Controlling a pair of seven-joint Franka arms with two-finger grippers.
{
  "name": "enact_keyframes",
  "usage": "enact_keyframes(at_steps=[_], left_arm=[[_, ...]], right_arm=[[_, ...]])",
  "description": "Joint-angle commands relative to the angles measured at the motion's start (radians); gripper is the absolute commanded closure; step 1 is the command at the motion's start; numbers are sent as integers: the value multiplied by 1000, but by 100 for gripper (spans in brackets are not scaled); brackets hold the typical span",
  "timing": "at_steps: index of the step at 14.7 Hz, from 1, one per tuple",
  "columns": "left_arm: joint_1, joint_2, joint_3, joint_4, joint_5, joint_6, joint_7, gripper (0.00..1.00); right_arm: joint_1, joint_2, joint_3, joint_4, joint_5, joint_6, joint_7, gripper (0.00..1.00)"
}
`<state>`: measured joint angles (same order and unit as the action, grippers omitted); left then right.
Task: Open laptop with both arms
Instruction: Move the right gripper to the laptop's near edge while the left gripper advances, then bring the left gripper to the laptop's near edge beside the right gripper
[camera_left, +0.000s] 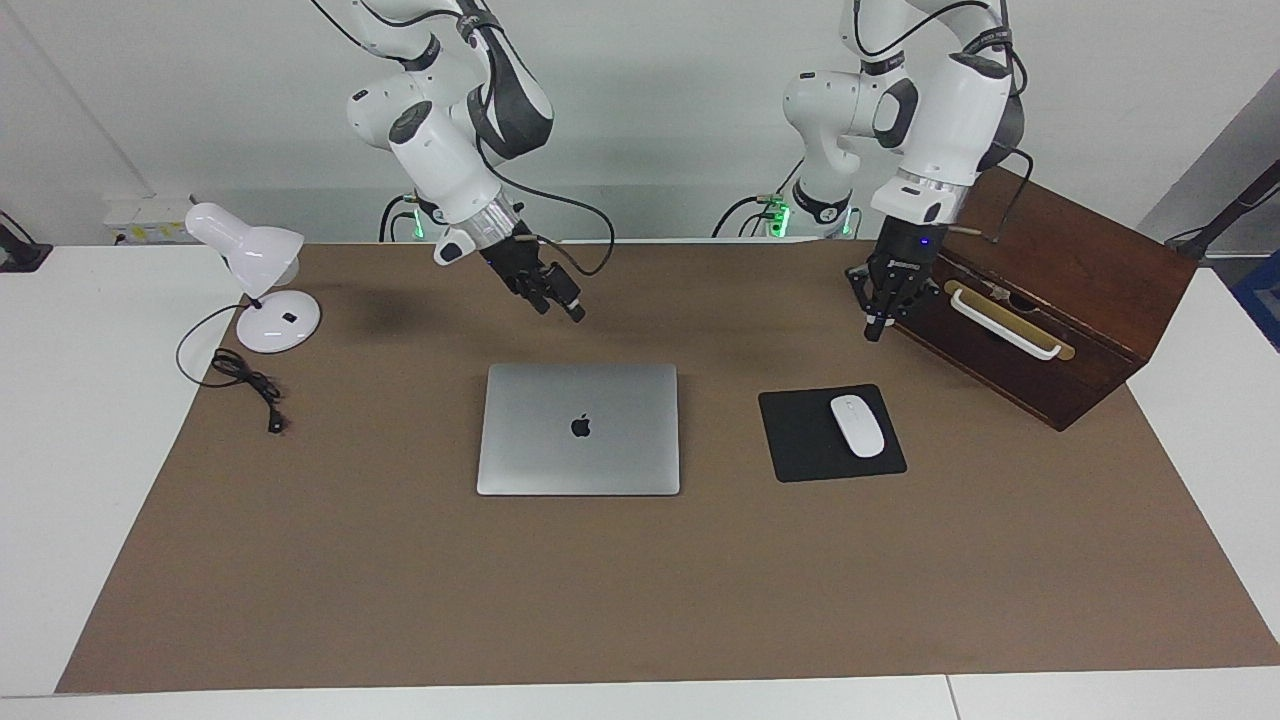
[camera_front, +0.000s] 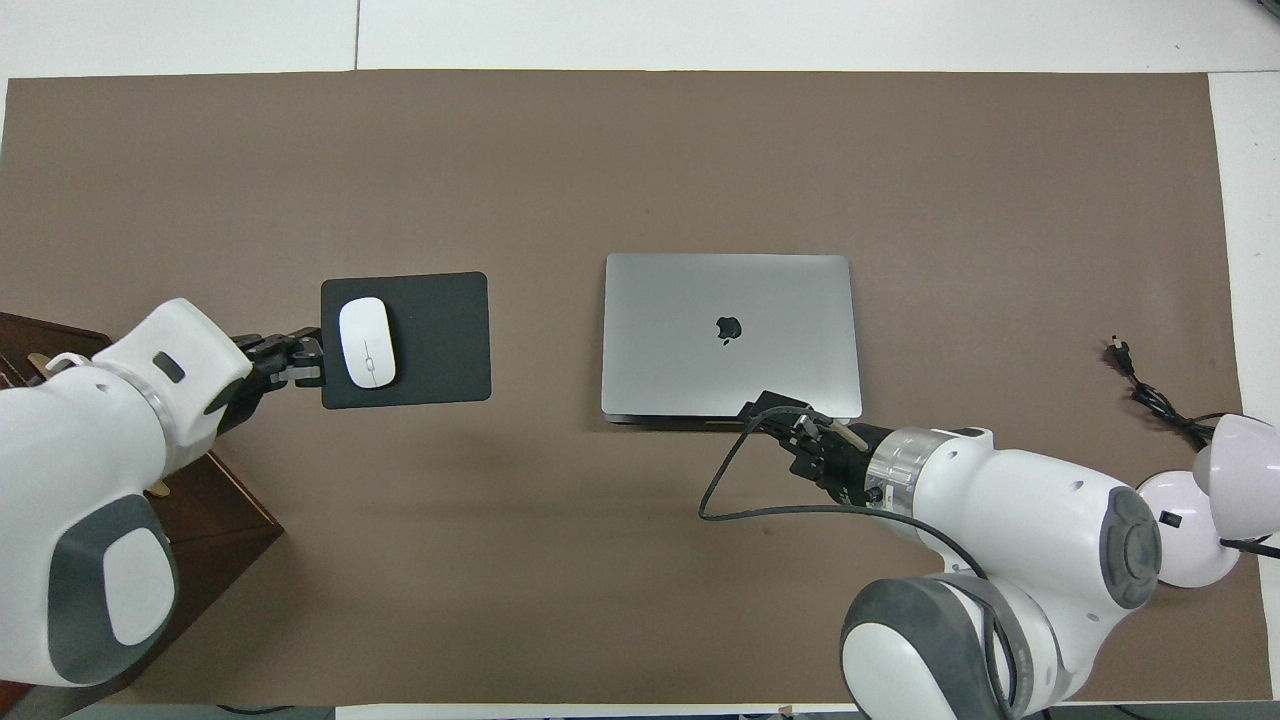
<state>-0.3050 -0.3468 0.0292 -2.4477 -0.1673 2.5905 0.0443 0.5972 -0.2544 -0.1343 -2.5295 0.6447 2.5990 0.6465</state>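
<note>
The silver-grey laptop lies closed and flat on the brown mat, apple logo up; it also shows in the overhead view. My right gripper is open and empty, raised over the mat by the laptop's edge nearest the robots; in the overhead view it covers that edge. My left gripper points down over the mat between the wooden box and the mouse pad, and holds nothing. In the overhead view it is at the mouse pad's edge.
A black mouse pad with a white mouse lies beside the laptop toward the left arm's end. A dark wooden box with a white handle stands there too. A white desk lamp and its cable are at the right arm's end.
</note>
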Motion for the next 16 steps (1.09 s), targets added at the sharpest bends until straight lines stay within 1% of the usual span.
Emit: enact_keyframes(at_steps=[1,4,6,10,12,16], left_arm=[[-68,-60,15,-97,-18,104,28,100],[-129,-57,17,-128,-18,187,28,100],[-167,-48,17,-154,-17,265,28,100],[-244,-5,18,-201,-17,401,32,100],[-267,8,18,-226,-17,445,72,100],[-327,83,18,-258,-17,572,86,100]], right_arm=[[-5,0,-1,-17,16,-10,2,0],[-4,46,-2,-14,16,15,-11,0],[1,84,-1,-14,16,61,-24,0],[7,141,-1,1,16,107,-33,0],[7,153,-1,11,16,112,-33,0],[7,156,-1,11,16,112,-36,0]])
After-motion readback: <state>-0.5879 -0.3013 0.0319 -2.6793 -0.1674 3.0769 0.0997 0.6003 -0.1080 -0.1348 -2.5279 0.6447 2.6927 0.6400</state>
